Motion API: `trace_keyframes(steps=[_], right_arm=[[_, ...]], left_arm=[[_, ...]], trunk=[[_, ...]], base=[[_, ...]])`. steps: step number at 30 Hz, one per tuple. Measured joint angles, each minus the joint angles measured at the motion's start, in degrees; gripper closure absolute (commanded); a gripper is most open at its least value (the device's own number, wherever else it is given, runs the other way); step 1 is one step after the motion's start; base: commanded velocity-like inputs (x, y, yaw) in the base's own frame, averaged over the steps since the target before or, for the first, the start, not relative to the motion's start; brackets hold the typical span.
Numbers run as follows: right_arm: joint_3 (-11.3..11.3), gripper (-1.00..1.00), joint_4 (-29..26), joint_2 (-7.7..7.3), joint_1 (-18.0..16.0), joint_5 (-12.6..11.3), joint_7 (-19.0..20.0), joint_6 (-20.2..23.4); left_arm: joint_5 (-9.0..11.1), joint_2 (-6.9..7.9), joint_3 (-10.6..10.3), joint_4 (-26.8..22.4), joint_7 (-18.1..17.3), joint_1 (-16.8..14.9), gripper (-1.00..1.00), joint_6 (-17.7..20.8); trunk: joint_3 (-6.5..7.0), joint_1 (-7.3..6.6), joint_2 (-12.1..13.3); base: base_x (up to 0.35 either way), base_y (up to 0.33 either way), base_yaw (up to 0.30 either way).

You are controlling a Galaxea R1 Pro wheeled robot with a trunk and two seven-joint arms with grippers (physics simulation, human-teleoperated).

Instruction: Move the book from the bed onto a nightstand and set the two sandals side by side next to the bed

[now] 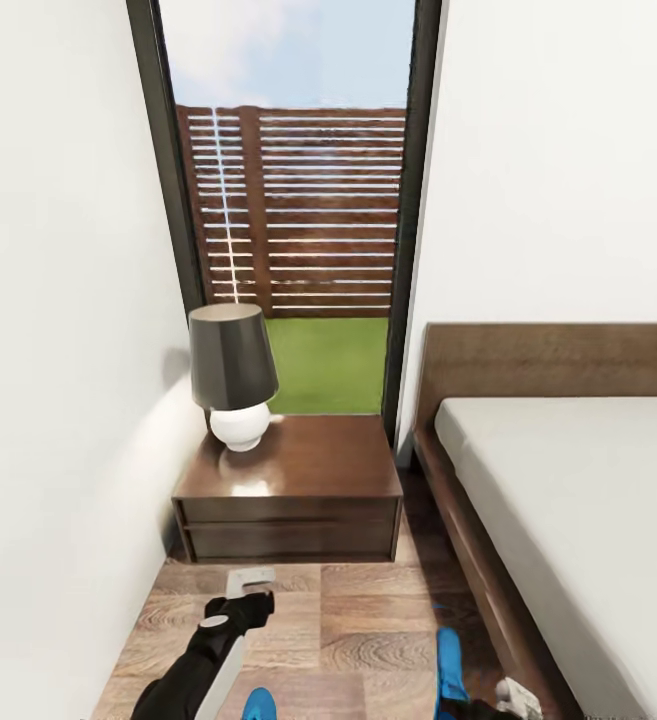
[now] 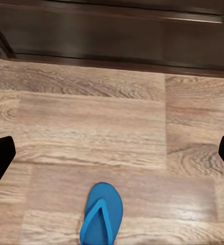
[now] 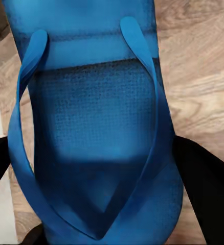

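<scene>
Partly cropped sandals (image 1: 450, 662) at head view's lower edge.

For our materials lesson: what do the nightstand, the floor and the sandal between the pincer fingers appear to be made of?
Nightstand: dark glossy wood, its top reflecting light. Floor: light wood planks, visible grain and seams. Sandal: probably blue rubber or foam, matte, finely textured footbed.

Blue sandal (image 3: 94, 127) between the right claw's fingers (image 3: 206, 189).

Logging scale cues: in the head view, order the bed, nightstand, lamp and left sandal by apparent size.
1. bed
2. nightstand
3. lamp
4. left sandal, though the frame edge crops it, so its rank is unsure.
</scene>
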Motion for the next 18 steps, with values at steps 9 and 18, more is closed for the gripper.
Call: trace_keyframes(steps=[9,18], right_arm=[[0.0,1.0,-17.0,5.47,-6.8,-8.9,0.7,13.4],[0.1,1.0,-17.2,6.91,-7.0,-10.6,0.3,13.4]], left_arm=[[0.3,-0.48,-0.5,0.0,0.0,0.0,-1.0,0.1],[0.4,-0.7,-0.5,0.1,0.0,0.0,-1.0,0.1]], trunk=[[-1.63,1.98,-3.6],[-3.24,3.96,-7.2]], base=[[0.0,0.0,0.0],[0.0,0.0,0.0]])
